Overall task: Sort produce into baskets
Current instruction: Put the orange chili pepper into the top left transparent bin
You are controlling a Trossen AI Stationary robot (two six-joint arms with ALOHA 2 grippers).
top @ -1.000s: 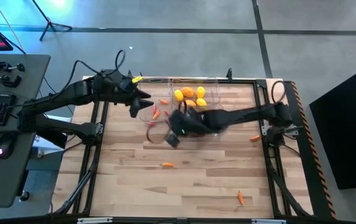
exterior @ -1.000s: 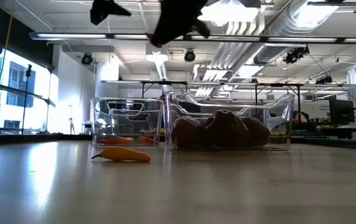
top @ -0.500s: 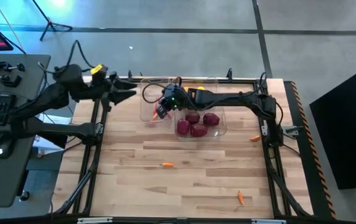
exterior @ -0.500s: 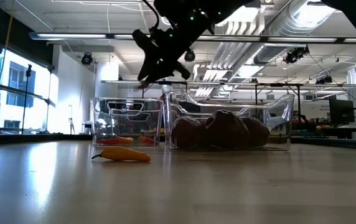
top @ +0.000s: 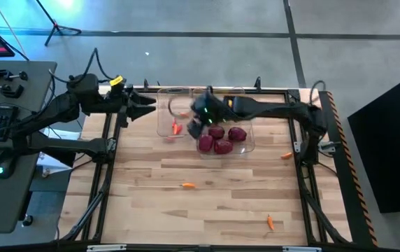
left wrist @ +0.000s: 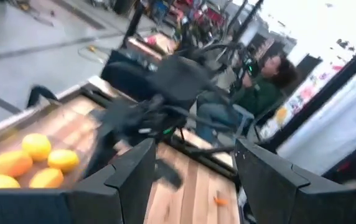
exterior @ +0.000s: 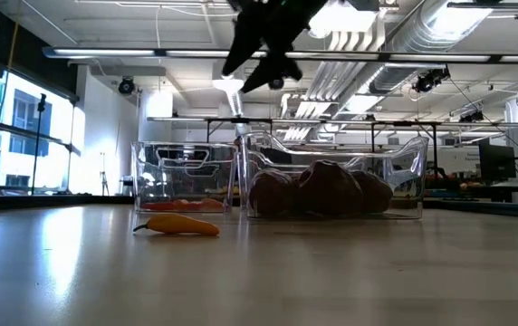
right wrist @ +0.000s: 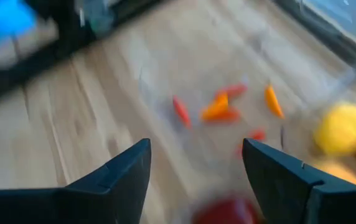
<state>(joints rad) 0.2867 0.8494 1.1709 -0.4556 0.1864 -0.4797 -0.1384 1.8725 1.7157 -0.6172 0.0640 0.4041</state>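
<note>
Three clear plastic baskets are clustered at the far middle of the wooden table [top: 207,210]. The basket of dark red rounds [top: 222,138] is taken as the landmark: several lumpy, dark red-purple rounds [exterior: 322,192] are heaped inside its see-through walls. Just to its left, the pepper basket [top: 170,120] is seen, with slim red and orange peppers [right wrist: 218,107] lying on its floor. Behind the landmark, on its far side, the third basket is mostly covered by the right arm in the high view; its smooth yellow fruits [left wrist: 36,146] are shown in the left wrist view. Loose produce is scattered on the bare planks: an orange-yellow pepper [top: 187,185] lies well in front of the landmark, a small orange pepper [top: 270,222] lies farther towards the front right, and another orange piece [top: 286,156] lies to the landmark's right, near the table frame.

The right gripper [top: 198,117] is held above the far left corner of the landmark basket, its arm stretched in from the right edge; its dark fingers [right wrist: 119,180] are spread apart and nothing is gripped. The left gripper [top: 146,108] is in motion left of the pepper basket, at the table's far left edge, with its fingers [left wrist: 131,177] parted and empty.
</note>
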